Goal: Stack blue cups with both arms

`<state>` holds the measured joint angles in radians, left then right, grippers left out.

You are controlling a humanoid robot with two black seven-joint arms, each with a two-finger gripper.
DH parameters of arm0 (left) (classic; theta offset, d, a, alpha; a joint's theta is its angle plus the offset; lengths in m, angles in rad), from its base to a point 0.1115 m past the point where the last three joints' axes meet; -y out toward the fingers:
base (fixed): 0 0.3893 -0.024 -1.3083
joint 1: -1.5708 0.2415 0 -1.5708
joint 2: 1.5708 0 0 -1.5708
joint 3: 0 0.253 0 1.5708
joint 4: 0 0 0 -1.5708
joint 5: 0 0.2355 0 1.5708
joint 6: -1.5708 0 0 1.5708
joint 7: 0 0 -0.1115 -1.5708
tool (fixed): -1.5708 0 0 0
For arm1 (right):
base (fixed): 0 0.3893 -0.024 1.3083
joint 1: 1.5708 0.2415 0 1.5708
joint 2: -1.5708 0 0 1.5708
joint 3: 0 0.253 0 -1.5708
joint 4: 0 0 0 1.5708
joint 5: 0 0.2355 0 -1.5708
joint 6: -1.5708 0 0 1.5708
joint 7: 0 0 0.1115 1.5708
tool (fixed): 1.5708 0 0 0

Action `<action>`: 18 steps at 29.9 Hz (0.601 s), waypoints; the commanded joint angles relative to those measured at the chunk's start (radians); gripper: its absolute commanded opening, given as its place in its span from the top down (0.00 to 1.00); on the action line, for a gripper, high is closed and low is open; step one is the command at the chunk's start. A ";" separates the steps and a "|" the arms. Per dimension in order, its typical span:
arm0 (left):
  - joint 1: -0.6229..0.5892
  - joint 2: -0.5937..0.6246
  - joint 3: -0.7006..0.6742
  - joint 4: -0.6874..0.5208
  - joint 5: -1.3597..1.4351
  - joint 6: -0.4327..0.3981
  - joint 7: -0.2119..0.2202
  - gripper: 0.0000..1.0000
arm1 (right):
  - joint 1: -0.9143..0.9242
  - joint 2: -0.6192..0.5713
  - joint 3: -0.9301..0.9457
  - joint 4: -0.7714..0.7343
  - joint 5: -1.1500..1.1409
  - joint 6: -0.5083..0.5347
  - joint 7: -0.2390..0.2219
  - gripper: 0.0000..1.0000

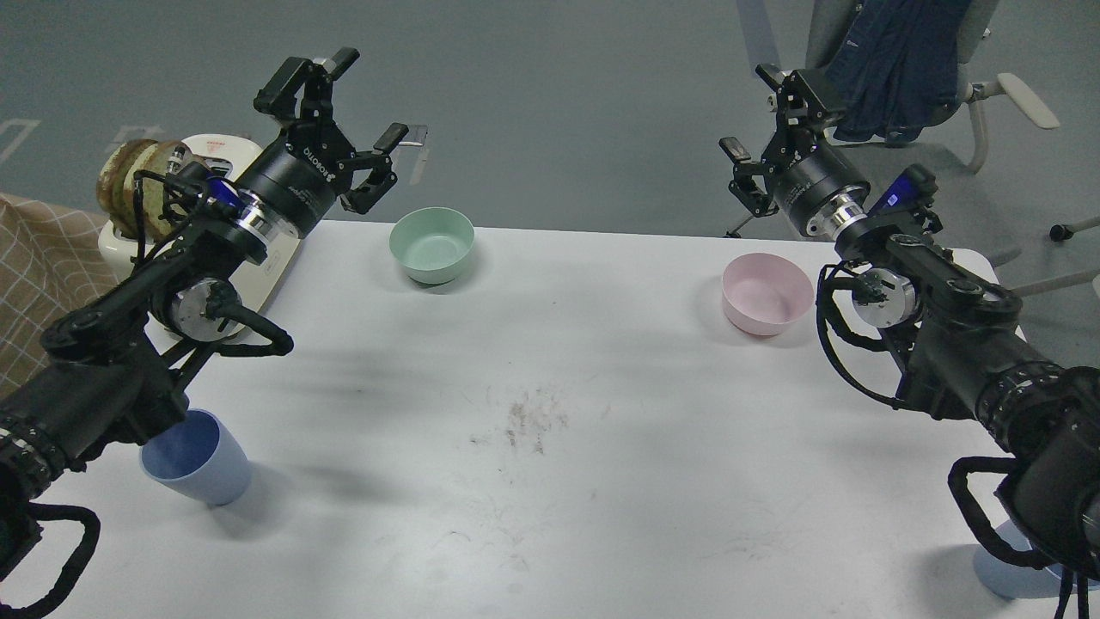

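Observation:
One blue cup [199,464] stands upright at the near left of the white table [550,447], partly hidden under my left forearm. The second blue cup [1001,578] stands at the near right edge, mostly hidden behind my right arm. My left gripper [371,101] is open and empty, raised above the table's far left edge near the mint-green bowl [431,244]. My right gripper [754,113] is open and empty, raised beyond the far right of the table, above the pink bowl [766,292]. Both grippers are far from the cups.
A white appliance [215,163] with a round brownish object [129,176] sits at the far left edge. A patterned beige cloth [39,275] lies at the left. An office chair with a blue garment [902,60] stands behind the table at the right.

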<state>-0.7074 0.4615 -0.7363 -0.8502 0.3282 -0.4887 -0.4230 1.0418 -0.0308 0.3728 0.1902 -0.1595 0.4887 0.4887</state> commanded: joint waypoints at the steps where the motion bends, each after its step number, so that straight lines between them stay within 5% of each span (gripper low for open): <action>1: 0.000 0.000 0.000 0.000 0.000 0.000 0.001 0.02 | 0.001 0.000 0.000 0.000 0.000 0.000 0.000 0.00; 18: 0.000 0.000 -0.001 -0.003 0.000 0.000 0.001 0.02 | 0.001 0.009 0.000 0.000 0.000 0.000 0.000 0.00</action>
<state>-0.7071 0.4618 -0.7388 -0.8523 0.3283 -0.4887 -0.4218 1.0420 -0.0215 0.3728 0.1902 -0.1595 0.4887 0.4887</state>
